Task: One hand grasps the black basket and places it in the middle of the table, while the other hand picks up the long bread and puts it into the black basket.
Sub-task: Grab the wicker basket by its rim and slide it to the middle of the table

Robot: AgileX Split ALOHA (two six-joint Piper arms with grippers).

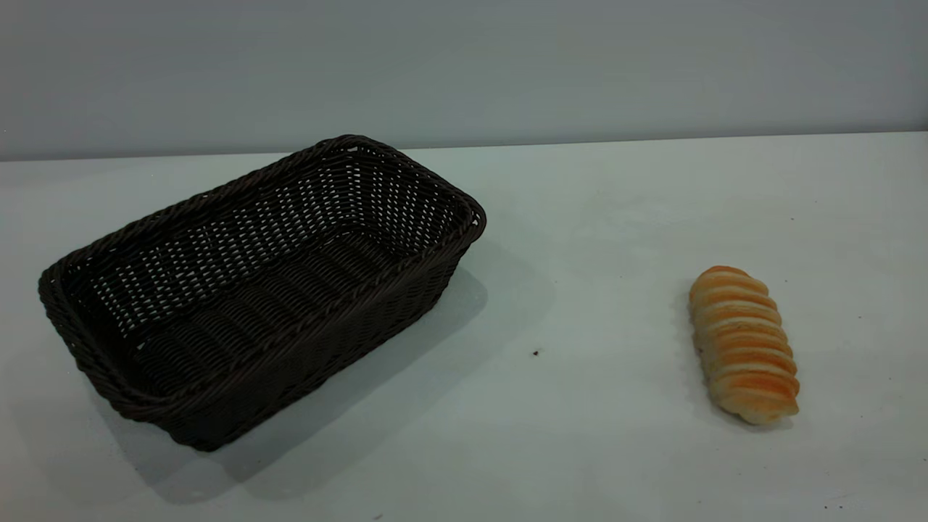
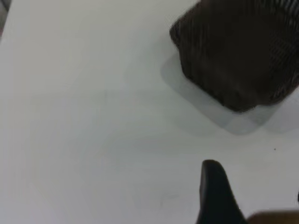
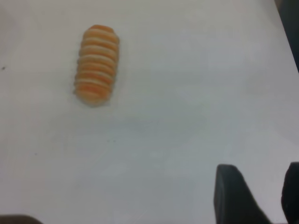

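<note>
The black basket (image 1: 261, 290) sits empty on the table (image 1: 580, 449) toward its left edge, skewed so that one short end points at the front-left corner and the other toward the middle of the far edge. The long bread (image 1: 743, 344) lies flat, striped side up, toward the right edge, well apart from the basket. Neither arm appears in the exterior view. The right gripper (image 3: 254, 198) holds nothing; two dark fingers show with a gap between them, so it reads as open, well clear of the bread. Of the left gripper (image 2: 252, 200) only one finger (image 2: 215, 191) shows clearly, well short of the basket; the gripper is open. Judged from the open weave, the basket is probably light and fairly stiff; the braided rim on a long side offers the firmest hold, and a one-sided pinch may tilt it. The bread looks light and possibly compressible; grip it across its narrow width near mid-length with moderate force. The table between the two items is bare except for a small dark speck (image 1: 536, 353), leaving ample room to slide the basket to the centre.
</note>
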